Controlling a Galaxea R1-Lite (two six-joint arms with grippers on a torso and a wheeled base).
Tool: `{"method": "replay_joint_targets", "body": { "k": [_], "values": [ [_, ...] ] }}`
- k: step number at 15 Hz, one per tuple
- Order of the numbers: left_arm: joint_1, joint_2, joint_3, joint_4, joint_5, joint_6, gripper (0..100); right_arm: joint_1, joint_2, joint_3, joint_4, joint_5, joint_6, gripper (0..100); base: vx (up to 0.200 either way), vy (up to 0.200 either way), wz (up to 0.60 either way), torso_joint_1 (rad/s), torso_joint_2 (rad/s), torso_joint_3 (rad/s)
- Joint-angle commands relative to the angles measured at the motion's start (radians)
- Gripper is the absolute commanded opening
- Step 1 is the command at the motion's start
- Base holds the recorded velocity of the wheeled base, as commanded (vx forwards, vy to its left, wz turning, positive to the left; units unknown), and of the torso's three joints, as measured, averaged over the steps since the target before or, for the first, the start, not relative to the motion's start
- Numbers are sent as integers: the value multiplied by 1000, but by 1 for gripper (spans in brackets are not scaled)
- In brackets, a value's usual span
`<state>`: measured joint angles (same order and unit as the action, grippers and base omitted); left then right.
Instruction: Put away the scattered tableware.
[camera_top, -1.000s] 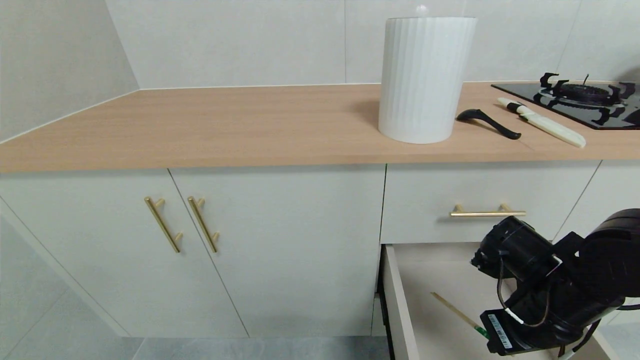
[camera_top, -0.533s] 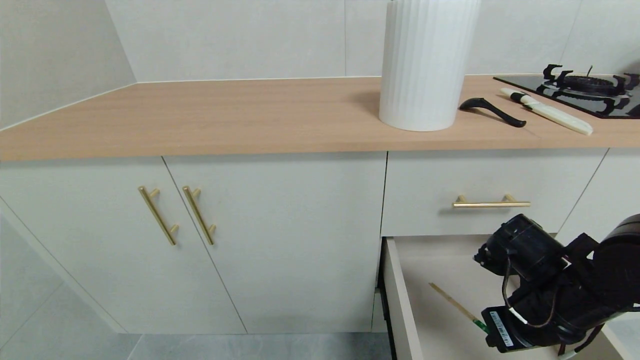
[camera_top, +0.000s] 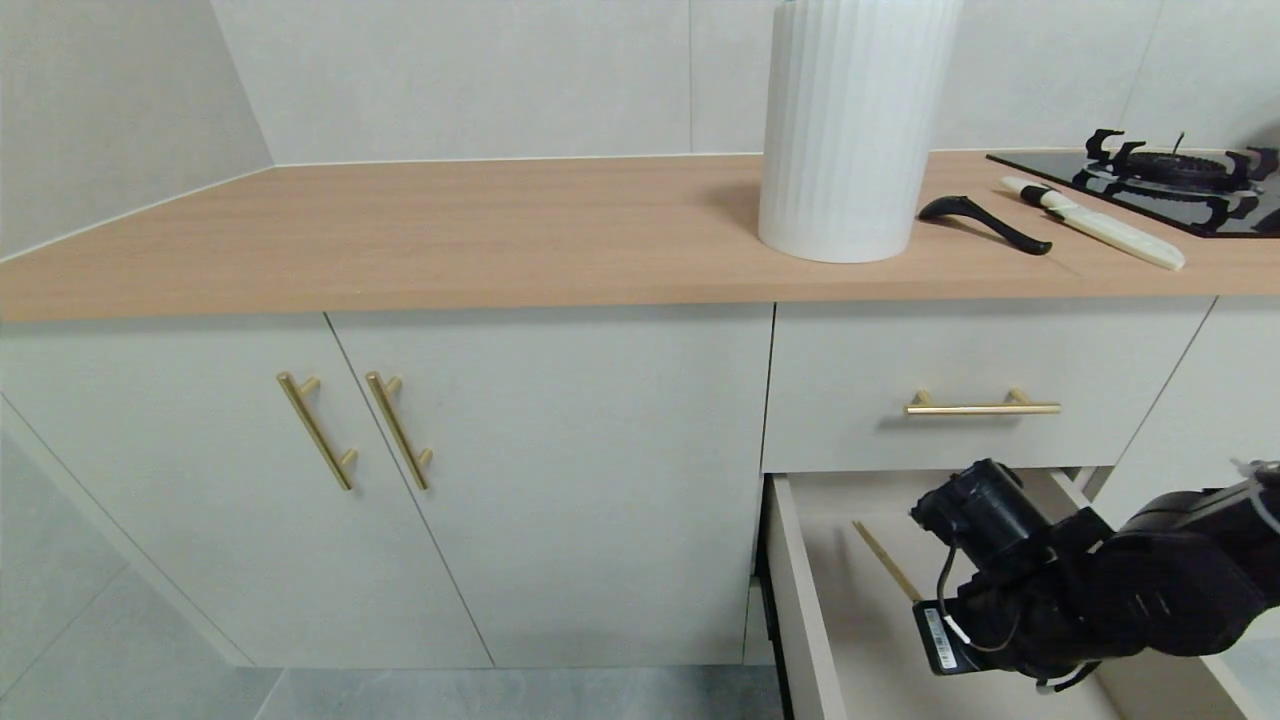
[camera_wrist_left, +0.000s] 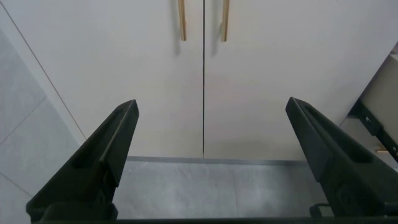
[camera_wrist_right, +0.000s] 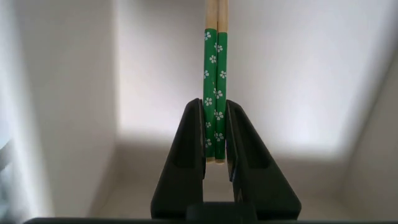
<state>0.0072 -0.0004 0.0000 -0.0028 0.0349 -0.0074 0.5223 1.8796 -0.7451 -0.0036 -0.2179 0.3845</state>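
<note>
A pair of wooden chopsticks with green flowered ends is clamped between the fingers of my right gripper, which is shut on them. In the head view my right arm hangs inside the open lower drawer, and the chopsticks point toward the drawer's back left, just above its floor. On the countertop a black ladle and a white knife lie to the right. My left gripper is open with nothing in it, low in front of the cabinet doors.
A tall white ribbed container stands on the counter left of the ladle. A gas hob sits at the far right. The shut upper drawer with a gold handle is above the open one. The cabinet doors carry gold handles.
The head camera tilted down slightly at first. My right arm has since moved left and lower in the drawer, carrying the chopsticks farther toward its back.
</note>
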Motion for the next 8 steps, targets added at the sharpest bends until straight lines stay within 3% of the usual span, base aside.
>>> {"method": "replay_joint_targets", "body": {
  "k": [1, 5, 8],
  "values": [
    [0, 0, 0, 0, 0, 0, 100, 1, 122, 49, -96, -17, 11, 0, 0, 0, 0, 0, 0, 0],
    [0, 0, 0, 0, 0, 0, 100, 1, 213, 98, -282, -12, 14, 0, 0, 0, 0, 0, 0, 0],
    [0, 0, 0, 0, 0, 0, 100, 1, 260, 105, -335, -11, 14, 0, 0, 0, 0, 0, 0, 0]
  ]
}}
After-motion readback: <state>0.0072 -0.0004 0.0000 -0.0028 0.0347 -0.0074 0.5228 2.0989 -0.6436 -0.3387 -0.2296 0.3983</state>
